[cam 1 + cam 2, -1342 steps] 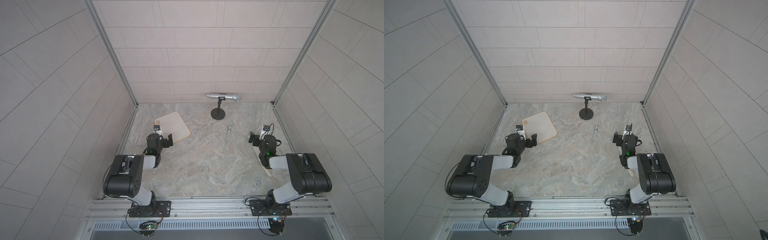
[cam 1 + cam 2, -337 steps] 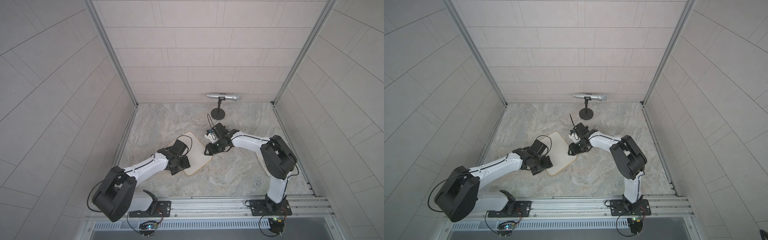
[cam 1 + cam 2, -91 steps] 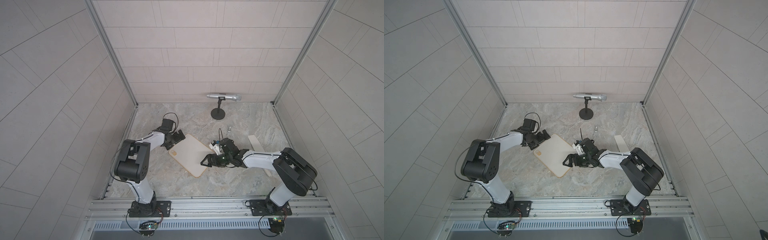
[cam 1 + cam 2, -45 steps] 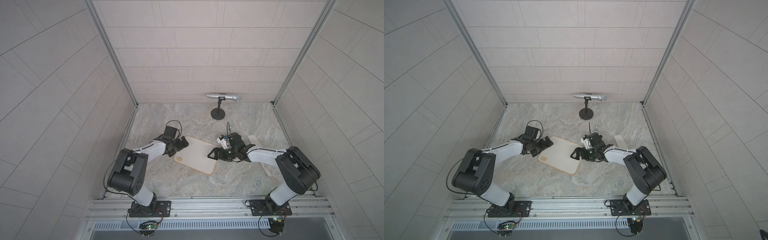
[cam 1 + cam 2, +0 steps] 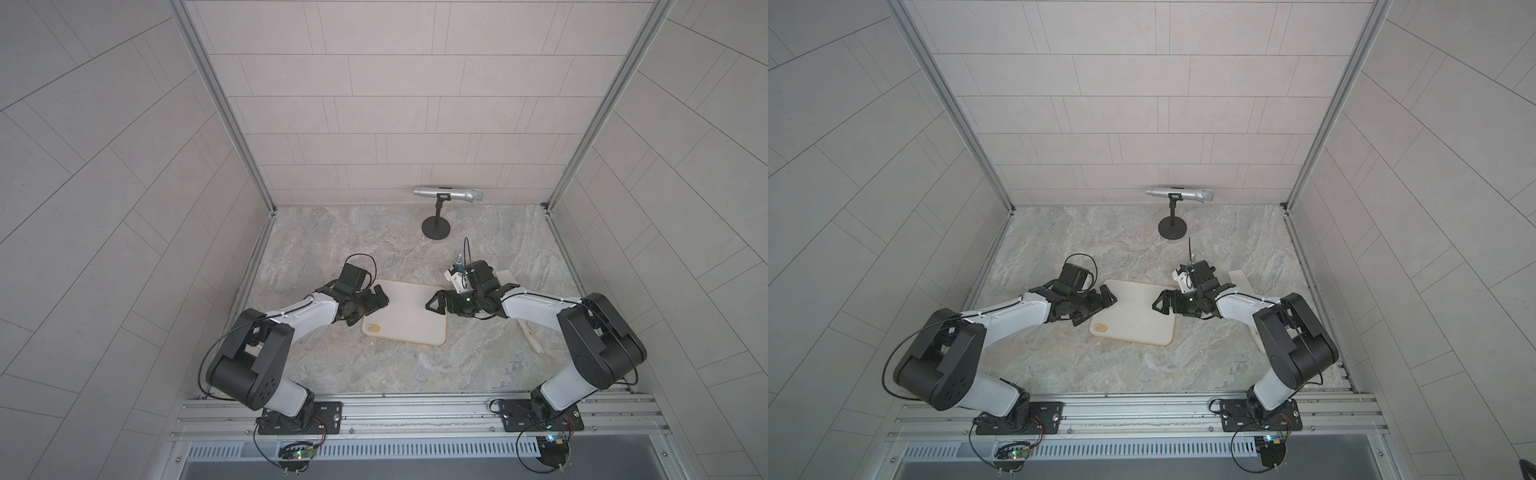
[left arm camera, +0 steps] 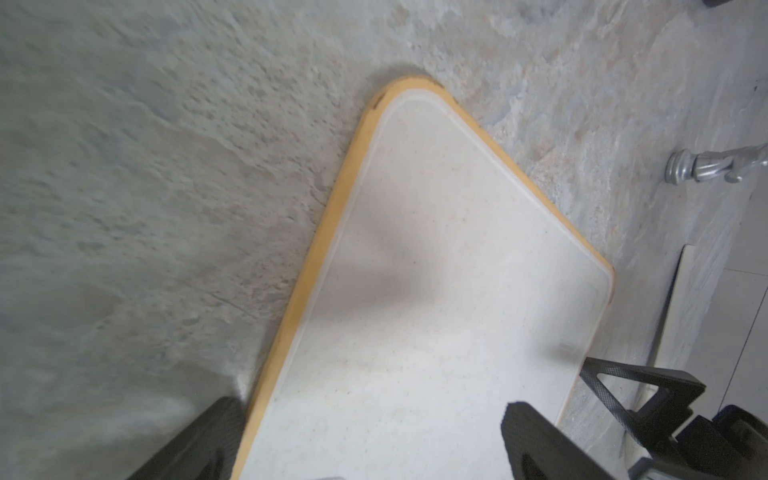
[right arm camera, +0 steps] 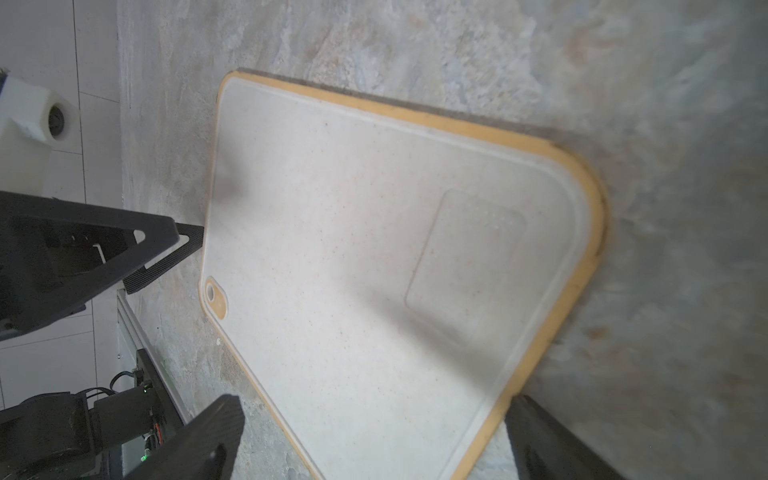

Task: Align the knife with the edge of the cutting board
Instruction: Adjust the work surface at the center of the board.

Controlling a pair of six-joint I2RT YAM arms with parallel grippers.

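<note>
The left gripper [image 5: 380,297] and right gripper [image 5: 434,301] both gape wide, gripping nothing, straddling opposite edges of the cutting board [image 5: 405,318] between them; the knife [image 5: 506,277] lies behind the right jaws, untouched.

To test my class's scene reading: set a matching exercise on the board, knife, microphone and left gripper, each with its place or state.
1 board
2 knife
3 microphone
4 left gripper

a on a stand by the back wall
b open, over the board's left edge
c partly under the right arm
d flat, right gripper at its right edge

Pairs: 1-d, 2-c, 3-a, 4-b
</note>
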